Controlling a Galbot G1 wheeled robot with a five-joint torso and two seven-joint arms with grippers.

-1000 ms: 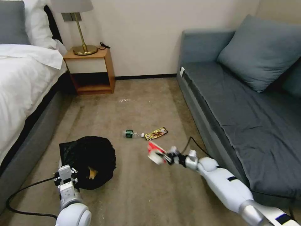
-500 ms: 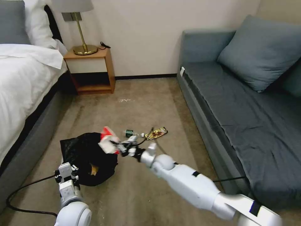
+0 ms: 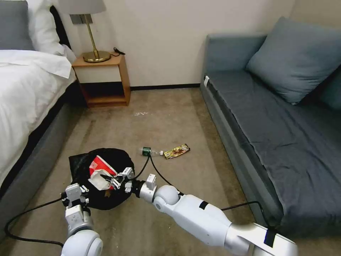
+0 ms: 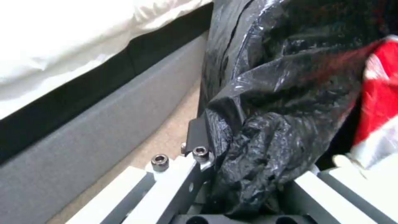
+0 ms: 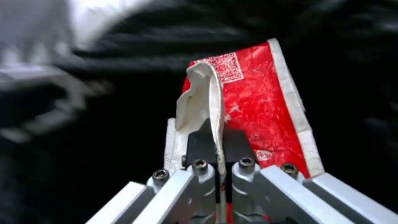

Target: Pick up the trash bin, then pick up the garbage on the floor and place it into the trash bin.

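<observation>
The trash bin (image 3: 119, 160), lined with a crinkly black bag (image 4: 265, 102), sits low at my front left. My left gripper (image 3: 79, 199) is shut on its near rim. My right gripper (image 3: 111, 180) hangs over the bin's mouth, shut on the red-and-white wrapper (image 3: 99, 170), whose edge is pinched between the fingers (image 5: 215, 146). That wrapper (image 5: 257, 105) stands against the dark bag inside. A brown paper piece (image 3: 106, 194) lies in the bin. On the carpet beyond lie a clear bottle with a green label (image 3: 150, 152) and a gold snack wrapper (image 3: 177, 151).
A bed (image 3: 25, 106) runs along the left and a grey sofa (image 3: 270, 117) along the right. A wooden nightstand (image 3: 103, 78) with a lamp stands at the far wall. A small white scrap (image 3: 141, 113) lies on the carpet. Black cables (image 3: 21, 227) trail by both arms.
My right gripper has swung left with the red-and-white wrapper, from near the sofa side to over the bin's mouth. The left gripper and bin have barely shifted.
</observation>
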